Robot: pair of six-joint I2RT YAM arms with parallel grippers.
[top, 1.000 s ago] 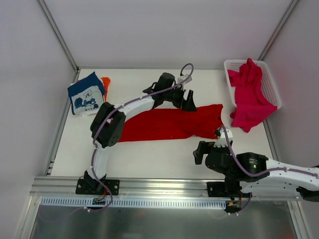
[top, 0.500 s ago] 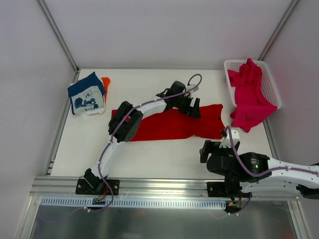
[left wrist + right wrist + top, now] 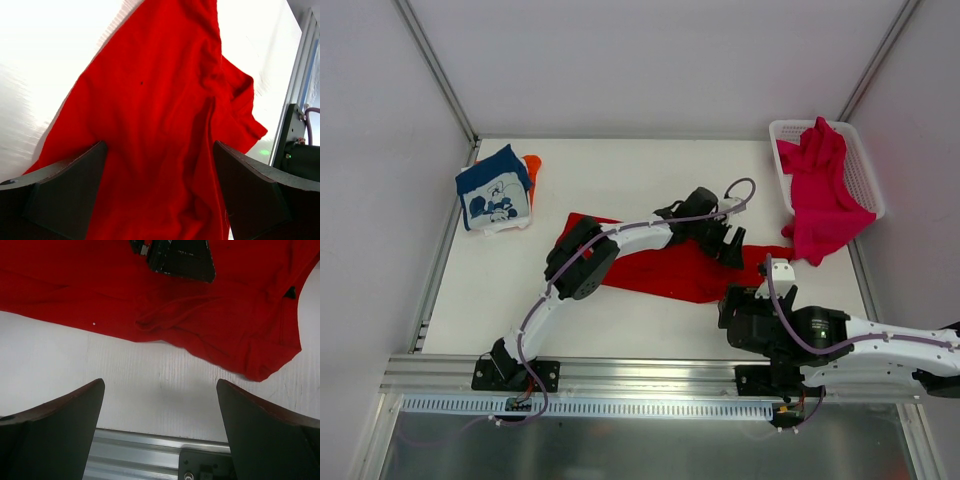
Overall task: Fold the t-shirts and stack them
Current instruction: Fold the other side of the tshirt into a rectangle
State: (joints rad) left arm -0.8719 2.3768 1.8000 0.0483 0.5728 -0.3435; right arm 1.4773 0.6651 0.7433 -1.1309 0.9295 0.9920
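Fingers of my left gripper [image 3: 157, 150] stood wide apart above the crumpled bright red cloth t-shirt [image 3: 655, 272], spread from the middle toward three o'clock. My right gripper [image 3: 160, 385] hung equally agape off the shirt's six o'clock edge.

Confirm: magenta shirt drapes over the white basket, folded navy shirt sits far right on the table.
Wrong side: the folded navy shirt sits far left, per the top view. The magenta shirt does drape over the white basket.
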